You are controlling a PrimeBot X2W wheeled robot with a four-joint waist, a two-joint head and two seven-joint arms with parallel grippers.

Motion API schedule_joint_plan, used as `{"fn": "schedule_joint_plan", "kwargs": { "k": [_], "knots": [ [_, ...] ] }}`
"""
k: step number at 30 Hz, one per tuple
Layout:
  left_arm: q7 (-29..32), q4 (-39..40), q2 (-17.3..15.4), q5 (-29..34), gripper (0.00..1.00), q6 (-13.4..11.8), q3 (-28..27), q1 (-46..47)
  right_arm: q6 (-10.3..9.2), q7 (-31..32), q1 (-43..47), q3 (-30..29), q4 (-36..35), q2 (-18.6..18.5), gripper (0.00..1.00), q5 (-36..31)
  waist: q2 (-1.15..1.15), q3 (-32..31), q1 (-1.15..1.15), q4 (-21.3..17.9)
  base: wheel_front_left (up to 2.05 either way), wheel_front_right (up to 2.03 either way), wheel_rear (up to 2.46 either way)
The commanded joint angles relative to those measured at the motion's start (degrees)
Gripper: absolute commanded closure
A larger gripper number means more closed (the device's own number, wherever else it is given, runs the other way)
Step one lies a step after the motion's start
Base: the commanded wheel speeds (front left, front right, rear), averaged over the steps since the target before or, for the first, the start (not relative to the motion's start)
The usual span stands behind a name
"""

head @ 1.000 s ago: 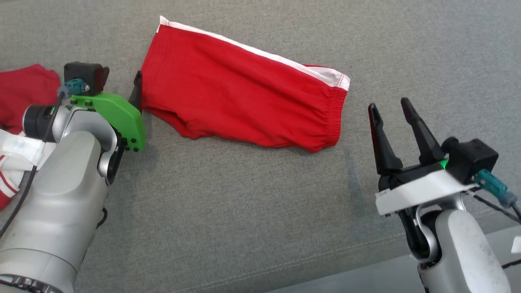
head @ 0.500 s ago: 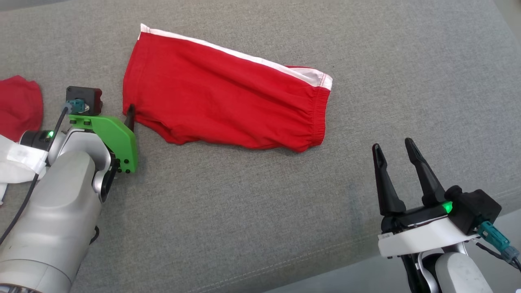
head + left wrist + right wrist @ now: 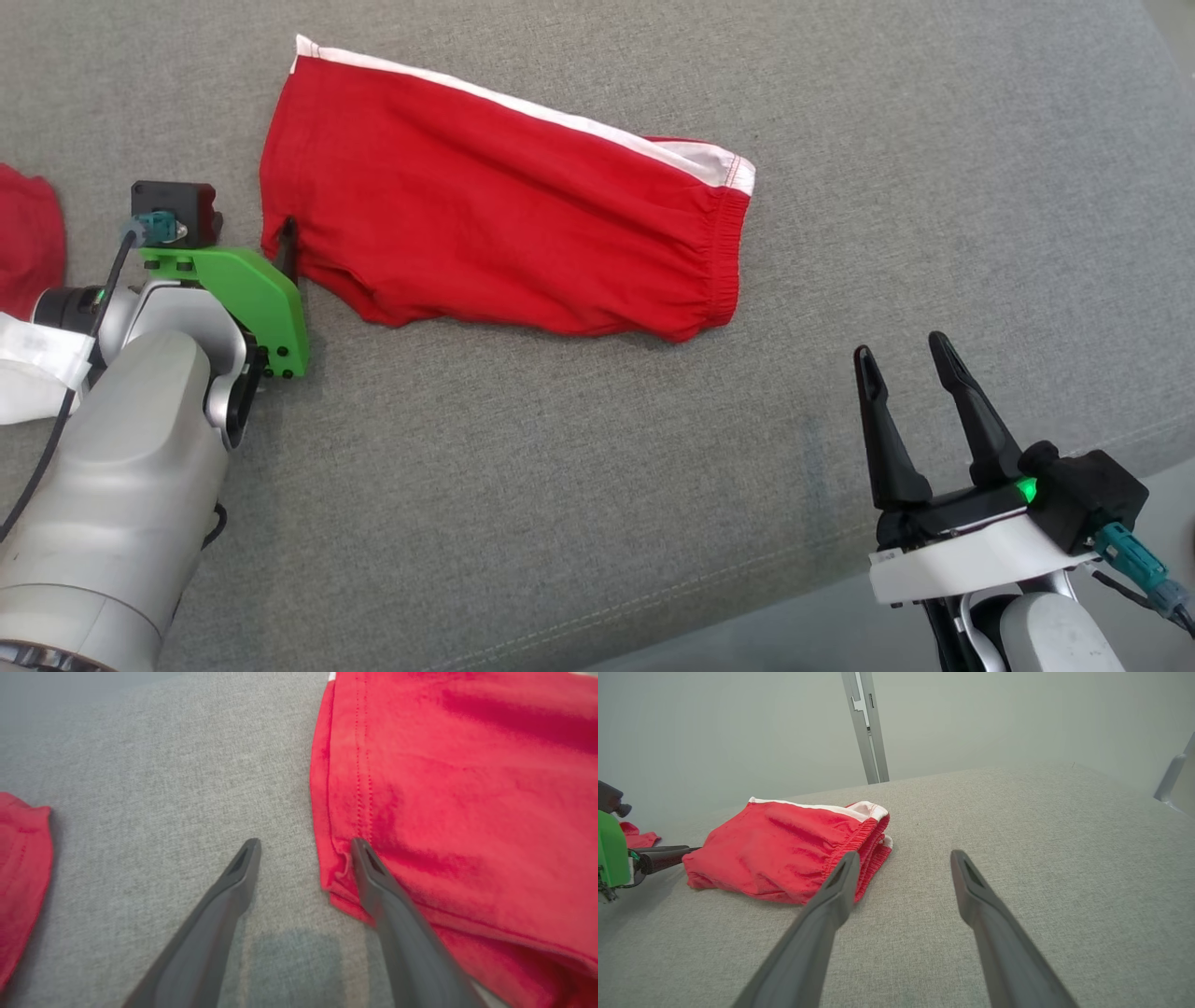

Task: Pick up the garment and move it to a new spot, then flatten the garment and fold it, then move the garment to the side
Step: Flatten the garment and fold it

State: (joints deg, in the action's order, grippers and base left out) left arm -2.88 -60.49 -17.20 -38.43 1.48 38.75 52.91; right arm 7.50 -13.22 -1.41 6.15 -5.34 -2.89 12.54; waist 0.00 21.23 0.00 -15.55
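Here, a folded red garment [image 3: 504, 233], white stripe [image 3: 523, 106], gathered waistband [image 3: 724, 252]; left and right jaws wide apart, empty.

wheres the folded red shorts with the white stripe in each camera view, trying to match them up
Head view: the red folded shorts with white side stripe lie upper centre, slanting down to the right.
Left wrist view: they take up the right half, stitched hem edge toward the middle.
Right wrist view: left of centre, elastic waistband nearest the camera.
Shared landmark: the other red cloth, apart from the shorts beyond their hem end.
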Motion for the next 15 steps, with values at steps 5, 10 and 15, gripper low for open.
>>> {"fn": "schedule_joint_plan", "kwargs": {
  "k": [5, 10, 15],
  "knots": [
    [0.4, -0.1, 0.6, -0.4, 0.0, 0.2, 0.1, -0.1, -0.02, -0.2, -0.2, 0.4, 0.8, 0.0, 0.0, -0.3, 0.0, -1.3, 0.0, 0.8, 0.0, 0.0, 0.0],
    [-1.1, 1.3, 0.5, -0.7, 0.0, -0.6, -0.4, 0.9, -0.02, 0.2, -0.4, 0.8, 1.1, 0.0, 0.0, -0.6, 0.0, -2.2, 0.0, 1.3, 0.0, 0.0, 0.0],
    [-0.5, 2.7, 1.1, -1.5, 0.0, -0.5, -0.4, 0.6, -0.02, 0.5, -0.6, 1.0, 1.1, 0.0, 0.0, -0.8, 0.0, -2.6, 0.0, 1.6, 0.0, 0.0, 0.0]
  ]
}}
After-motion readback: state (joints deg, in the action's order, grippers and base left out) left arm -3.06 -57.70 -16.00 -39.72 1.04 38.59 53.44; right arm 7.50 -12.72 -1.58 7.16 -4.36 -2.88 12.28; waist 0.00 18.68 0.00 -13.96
